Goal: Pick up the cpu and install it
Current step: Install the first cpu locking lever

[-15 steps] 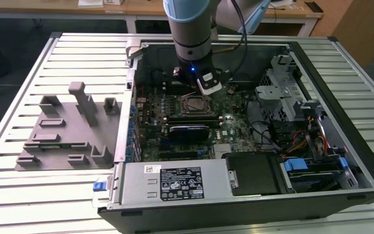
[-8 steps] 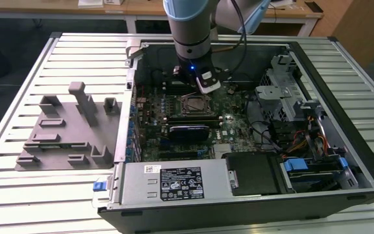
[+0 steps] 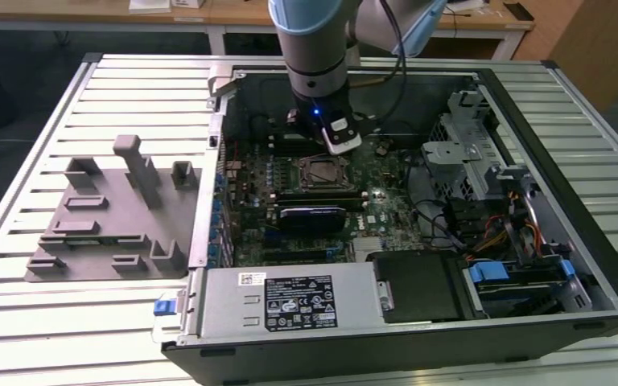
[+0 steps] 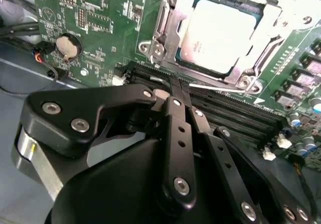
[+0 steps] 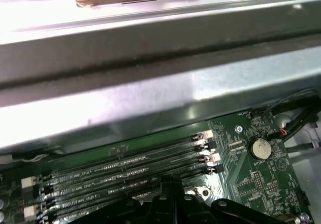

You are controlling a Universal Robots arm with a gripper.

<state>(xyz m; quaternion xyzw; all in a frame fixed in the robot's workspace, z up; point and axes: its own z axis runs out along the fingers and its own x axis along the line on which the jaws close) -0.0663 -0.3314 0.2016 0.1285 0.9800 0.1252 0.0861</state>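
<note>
Hovering over the memory slots (image 4: 220,106), gripper (image 4: 173,96) with jaws pressed together, holding nothing | cpu (image 4: 218,33) seated in the socket frame (image 4: 165,28), just beyond the fingertips across the slots | square, no long axis

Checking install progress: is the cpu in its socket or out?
In. In the second wrist view the cpu lies flat inside the socket frame; the gripper above the memory slots holds nothing.

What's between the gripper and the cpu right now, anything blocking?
Nothing visible. In the second wrist view the cpu already sits in its socket frame with its top bare. The gripper hangs over the memory slots beside it, holding nothing; only open board lies between.
</note>
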